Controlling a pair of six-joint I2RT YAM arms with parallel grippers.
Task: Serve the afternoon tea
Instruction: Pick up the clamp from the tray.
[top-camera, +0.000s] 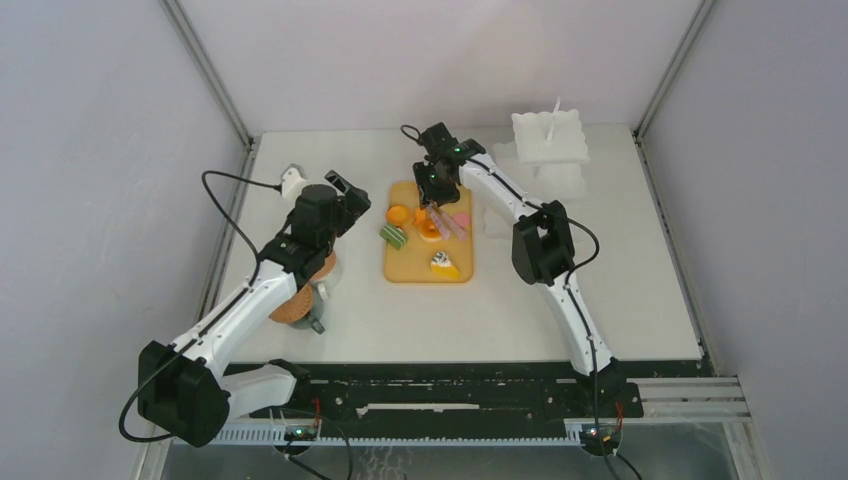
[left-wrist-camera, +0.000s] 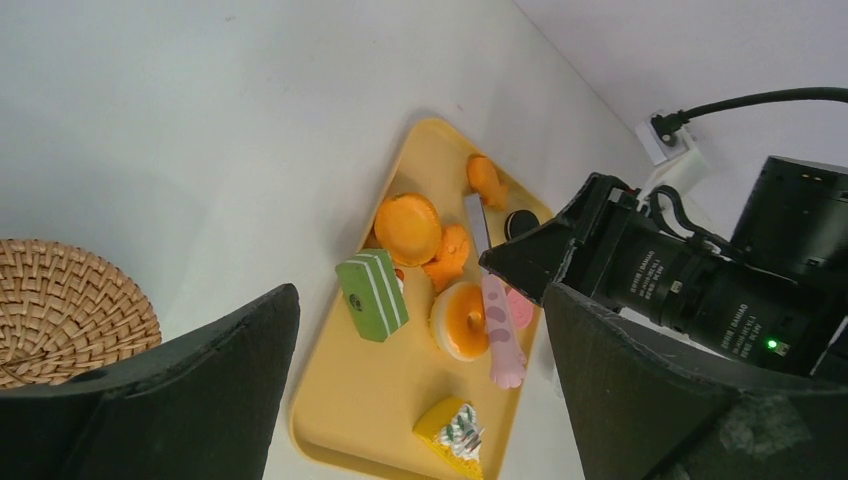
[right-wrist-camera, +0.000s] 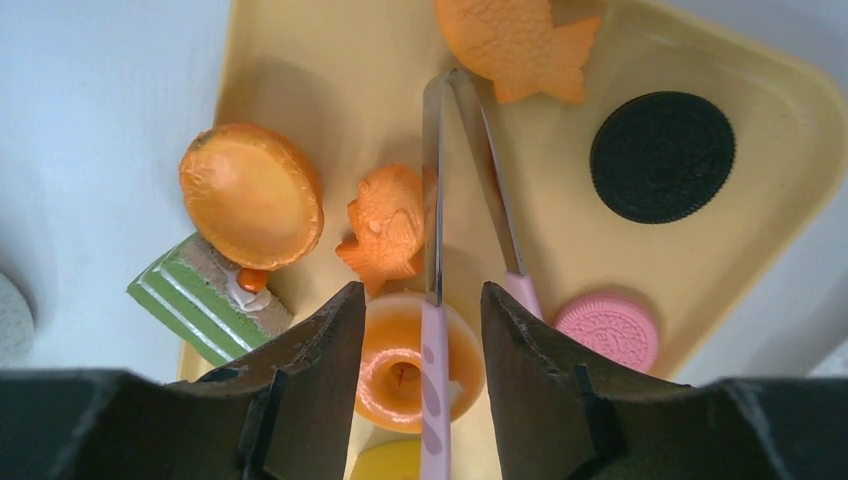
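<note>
Pastries (right-wrist-camera: 250, 195): under right gripper (right-wrist-camera: 420, 290).
Right pose: angled down, astride tongs (right-wrist-camera: 431, 200); grip unclear.
Left pose: left gripper (left-wrist-camera: 418, 330) hovering, spread wide, empty.
Count: eight pastries, two coasters (left-wrist-camera: 70, 310).

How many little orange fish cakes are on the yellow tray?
2. One fish cake lies near the tray's edge beside the black cookie; the other sits mid-tray next to the round orange tart. The pink tongs hide little, so probably no more.

Twin white-and-black arms
Left arm (top-camera: 235, 310), right arm (top-camera: 575, 300): white shells, black joint housings, black cables (left-wrist-camera: 760, 98), green status lights (left-wrist-camera: 771, 344); left gripper (left-wrist-camera: 420, 295) and right gripper (right-wrist-camera: 418, 295) with matte-black fingers (right-wrist-camera: 310, 400).
</note>
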